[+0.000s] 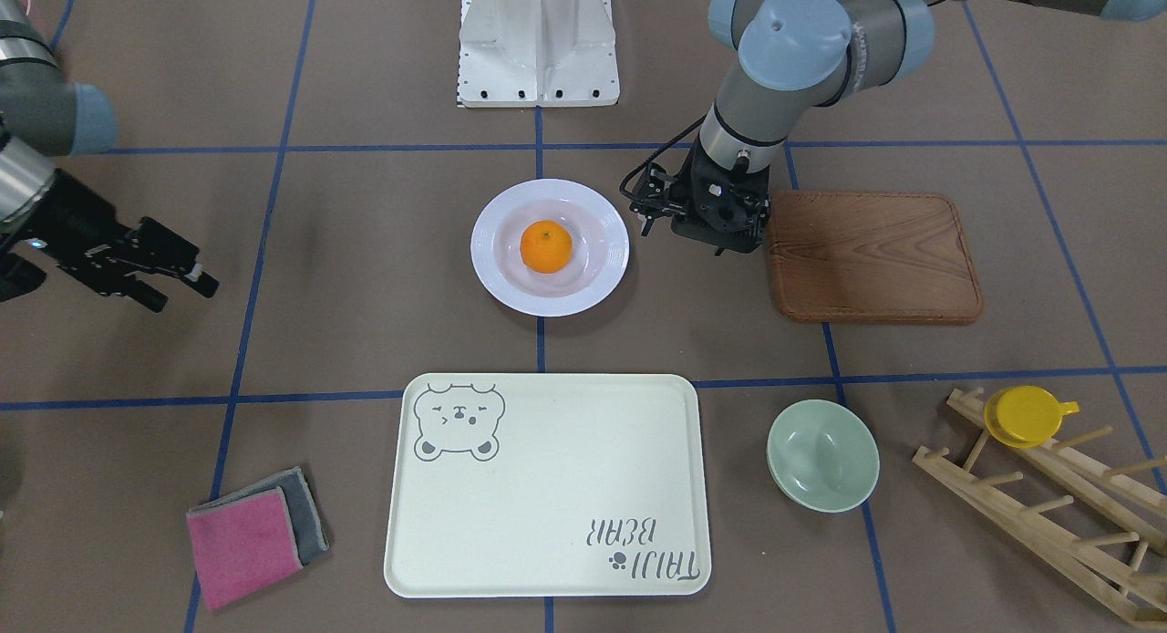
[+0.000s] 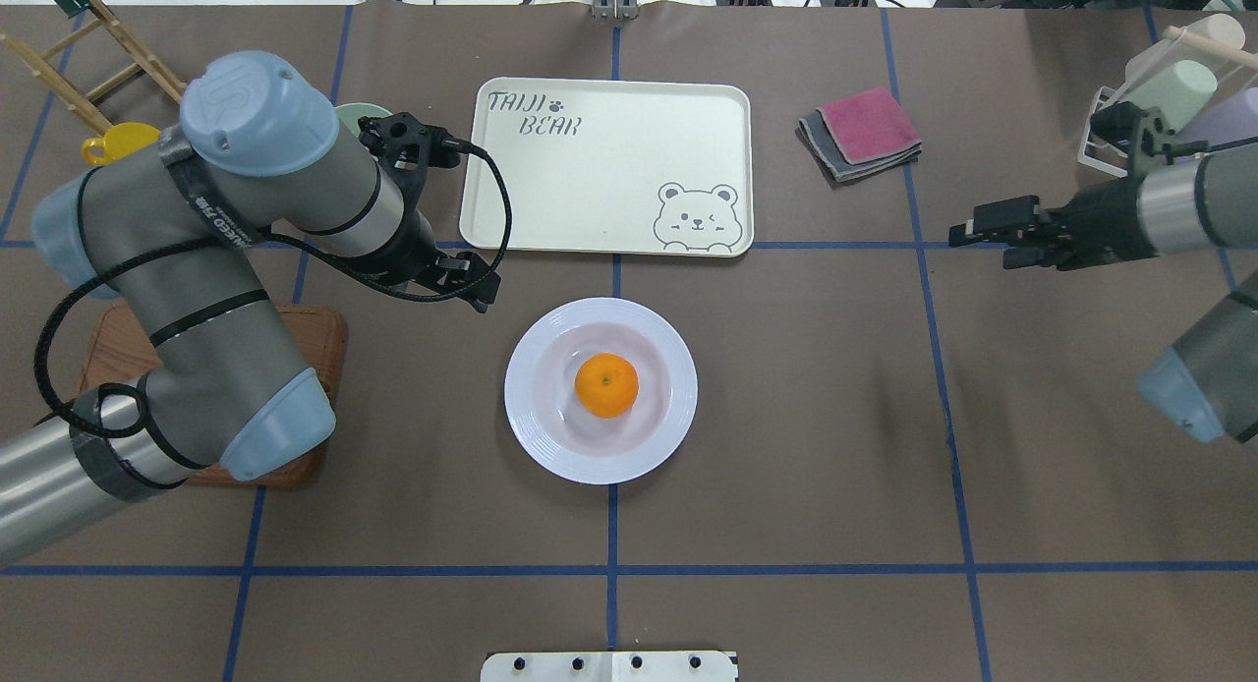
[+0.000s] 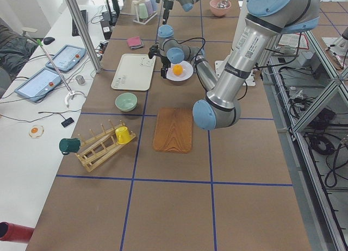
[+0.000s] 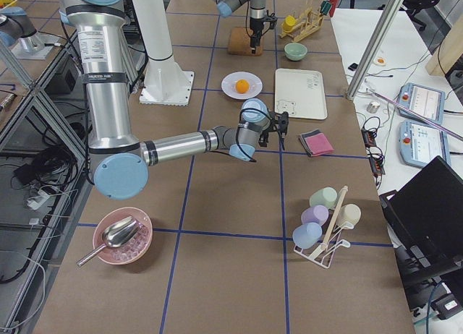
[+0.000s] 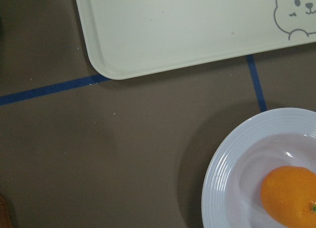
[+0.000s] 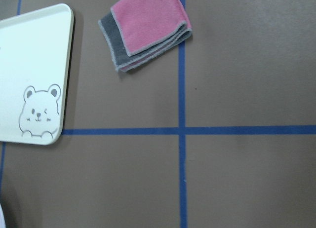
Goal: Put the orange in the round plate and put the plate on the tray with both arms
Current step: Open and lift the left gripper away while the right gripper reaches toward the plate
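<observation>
Resting in the sunken centre of the round plate (image 1: 497,277), the orange (image 1: 546,246) sits on the table (image 1: 365,295), the plate near the tray (image 1: 547,487) but apart from it. The left end effector (image 1: 720,236) hangs between plate and wooden board (image 1: 871,254); whether it is clenched or released cannot be told. The right end effector (image 1: 182,286), well apart, is spread and grasps nothing.

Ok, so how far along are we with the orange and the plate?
Done: the small bright orange fruit sits in the glossy white round plate. In hand: nothing gripped; the left gripper hangs beside the plate's rim, the right gripper is open, far off. Left: the plate stands on the table, short of the empty cream rectangular bear tray; it has yet to be lifted across.
</observation>
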Tool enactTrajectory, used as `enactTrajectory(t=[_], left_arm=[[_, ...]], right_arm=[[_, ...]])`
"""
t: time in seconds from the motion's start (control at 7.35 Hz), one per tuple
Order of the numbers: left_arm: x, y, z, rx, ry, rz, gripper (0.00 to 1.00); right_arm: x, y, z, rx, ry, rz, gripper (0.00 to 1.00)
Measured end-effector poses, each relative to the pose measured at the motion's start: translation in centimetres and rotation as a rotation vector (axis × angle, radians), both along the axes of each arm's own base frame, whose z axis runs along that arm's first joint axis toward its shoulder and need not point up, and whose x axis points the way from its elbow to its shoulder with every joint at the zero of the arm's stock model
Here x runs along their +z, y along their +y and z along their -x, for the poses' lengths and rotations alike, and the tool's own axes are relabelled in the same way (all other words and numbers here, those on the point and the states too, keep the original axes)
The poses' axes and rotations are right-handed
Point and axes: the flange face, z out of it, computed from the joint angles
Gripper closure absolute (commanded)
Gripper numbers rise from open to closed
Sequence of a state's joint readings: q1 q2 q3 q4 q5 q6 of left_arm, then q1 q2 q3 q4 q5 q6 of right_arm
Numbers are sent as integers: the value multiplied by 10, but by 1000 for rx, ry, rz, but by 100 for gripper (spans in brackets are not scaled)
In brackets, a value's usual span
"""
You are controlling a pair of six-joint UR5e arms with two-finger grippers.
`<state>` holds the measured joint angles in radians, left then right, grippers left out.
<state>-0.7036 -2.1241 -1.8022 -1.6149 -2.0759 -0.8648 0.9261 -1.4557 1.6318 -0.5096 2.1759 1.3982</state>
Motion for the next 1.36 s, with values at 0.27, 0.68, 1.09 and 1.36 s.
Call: enactTrajectory(t=[0.27,0.68,1.09,1.36], left_arm=[[11,-4,5,7,-13,-8,0],[30,-14,17,11,-39,-23,0],[39,-18,19,17,-53,-28,0],[40,-18,18,17,-55,-26,0]], right_arm=[[-53,16,34,87,-134,96,0],[-93,83,112,232,-381,210,0],[-101,180,196,339,-597,280,0],[-97,202,225,365,-638,293,0]])
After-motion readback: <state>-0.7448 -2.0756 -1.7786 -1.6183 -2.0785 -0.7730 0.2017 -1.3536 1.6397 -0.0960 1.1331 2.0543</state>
